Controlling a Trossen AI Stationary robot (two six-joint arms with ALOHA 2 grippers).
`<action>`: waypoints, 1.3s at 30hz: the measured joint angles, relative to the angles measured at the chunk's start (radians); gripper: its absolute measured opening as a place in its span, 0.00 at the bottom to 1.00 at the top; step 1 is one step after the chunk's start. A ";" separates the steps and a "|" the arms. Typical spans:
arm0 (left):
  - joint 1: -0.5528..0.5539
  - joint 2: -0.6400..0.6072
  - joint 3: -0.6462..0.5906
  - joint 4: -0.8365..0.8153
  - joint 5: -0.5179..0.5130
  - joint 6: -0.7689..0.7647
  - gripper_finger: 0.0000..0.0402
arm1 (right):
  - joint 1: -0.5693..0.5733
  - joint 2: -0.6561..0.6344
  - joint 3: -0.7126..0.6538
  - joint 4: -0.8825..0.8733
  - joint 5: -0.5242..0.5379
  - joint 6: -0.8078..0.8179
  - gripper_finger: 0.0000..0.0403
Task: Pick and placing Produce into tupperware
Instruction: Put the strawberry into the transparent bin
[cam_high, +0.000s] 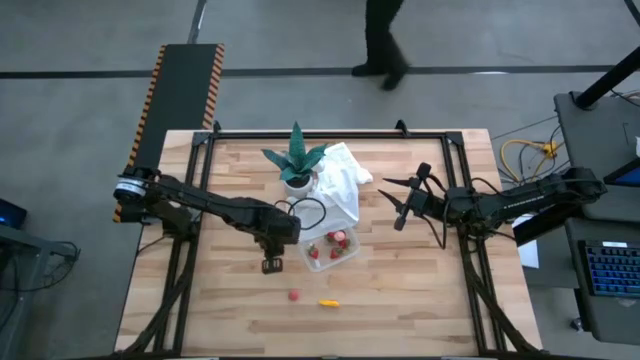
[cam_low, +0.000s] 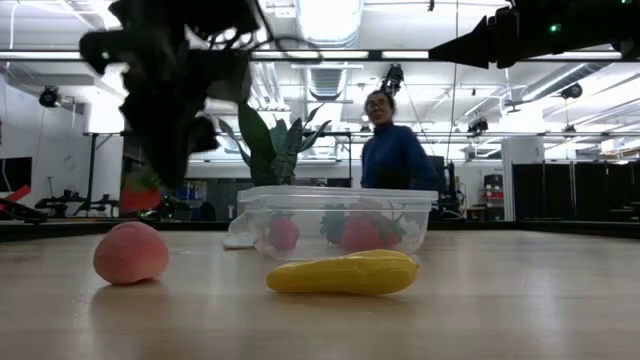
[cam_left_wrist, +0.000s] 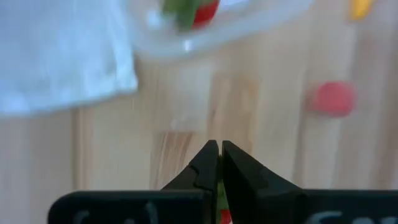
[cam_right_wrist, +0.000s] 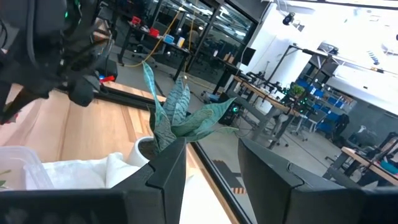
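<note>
From where I stand, the job looks roughly half done: a few small red strawberry-like pieces (cam_high: 339, 238) already sit inside the clear rounded-corner plastic tupperware (cam_high: 347, 255), while a pale pink round fruit (cam_high: 294, 295) and a yellow-orange elongated piece (cam_high: 329, 301) lie on the wooden table (cam_high: 420, 300) in front of it. The left gripper (cam_high: 272, 265), just beside the container, has its fingers pinched together on a small red-and-green piece. The right gripper (cam_high: 400, 200) waits well apart, fingers parted and empty.

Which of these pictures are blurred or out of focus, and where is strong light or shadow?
Left wrist view: white cloth and pink fruit are blurred. Low view: bright ceiling lights; the left arm is a dark silhouette; the yellow piece is sharp. High view: even light, small details.
</note>
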 joint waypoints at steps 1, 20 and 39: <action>0.001 -0.006 0.015 0.000 0.000 0.020 0.00 | 0.000 0.000 0.000 0.000 0.000 0.000 0.35; 0.036 -0.033 0.092 0.357 -0.018 0.383 0.00 | 0.000 0.000 0.000 0.003 0.000 0.000 0.35; 0.089 0.131 0.082 0.481 0.054 0.419 0.00 | 0.000 0.000 0.000 0.004 0.000 0.000 0.35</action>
